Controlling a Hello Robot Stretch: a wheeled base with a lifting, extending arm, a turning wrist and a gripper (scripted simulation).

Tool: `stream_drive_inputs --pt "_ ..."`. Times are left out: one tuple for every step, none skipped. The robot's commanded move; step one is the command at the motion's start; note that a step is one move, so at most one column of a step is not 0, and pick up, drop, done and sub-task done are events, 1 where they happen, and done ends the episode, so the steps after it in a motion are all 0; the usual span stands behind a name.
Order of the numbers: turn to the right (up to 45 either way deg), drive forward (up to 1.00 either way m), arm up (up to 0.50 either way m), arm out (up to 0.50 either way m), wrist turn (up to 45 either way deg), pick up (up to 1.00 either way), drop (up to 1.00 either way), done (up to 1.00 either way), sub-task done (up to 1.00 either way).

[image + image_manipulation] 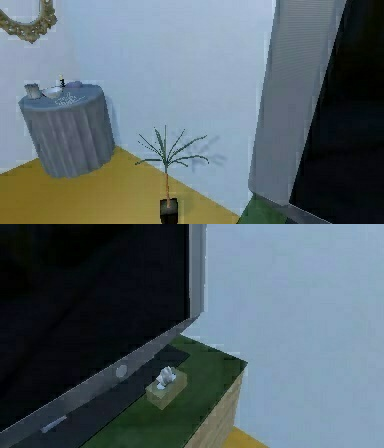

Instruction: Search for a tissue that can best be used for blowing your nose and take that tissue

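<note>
"On the green-topped bench [215, 374], just in front of the television [90, 304], a tan tissue box [163, 396] stood with a white tissue [168, 377] rising from its top," the inspector reported.

"Progress?" asked the supervisor.

"I judged the search complete, since the box was located on the arm's side. The taking was not done: the box sat flat on the bench. Reach, grasp and lift were outstanding."

"The gripper?"

"Its state could not be told from these views."

"Orientation?"

"The tissue pointed straight up. The box's long axis appeared to run along the television's lower edge, though I would not swear to it."

"Anything else?"

"In the forward view, a round draped table [68, 130] carried small items I could not identify. There was also a potted plant [168, 165] and a gilt-framed mirror [28, 20]."
</note>
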Motion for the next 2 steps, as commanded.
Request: stream_drive_inputs --pt "0.0 0.00 0.00 0.30 0.0 0.00 0.00 0.00 0.00" --pt "0.0 0.00 0.00 0.00 45.0 0.00 0.00 0.00 0.00"
